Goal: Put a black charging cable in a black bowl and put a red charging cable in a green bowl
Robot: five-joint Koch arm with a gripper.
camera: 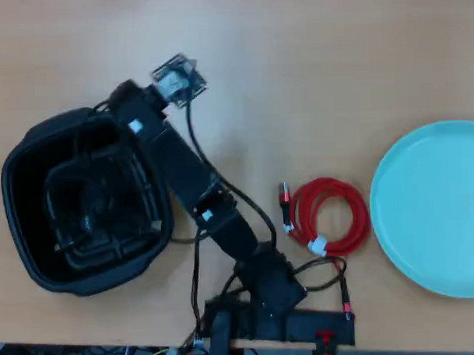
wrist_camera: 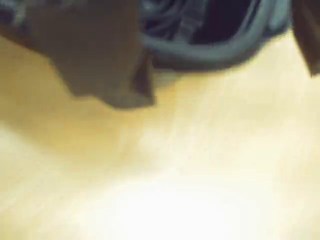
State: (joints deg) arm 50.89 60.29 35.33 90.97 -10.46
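In the overhead view the black bowl (camera: 37,254) sits at the left of the wooden table (camera: 311,58); dark coils on its floor may be the black charging cable (camera: 94,217), though I cannot tell for sure; the arm (camera: 190,179) reaches from the bottom edge up-left over the bowl's rim; the gripper (camera: 121,100) is too dark to tell whether open or closed. The red charging cable (camera: 328,217) lies flat as a ring, one plug end pointing up the picture, just beside the green bowl (camera: 433,209) at right, not touching. The wrist view is blurred.
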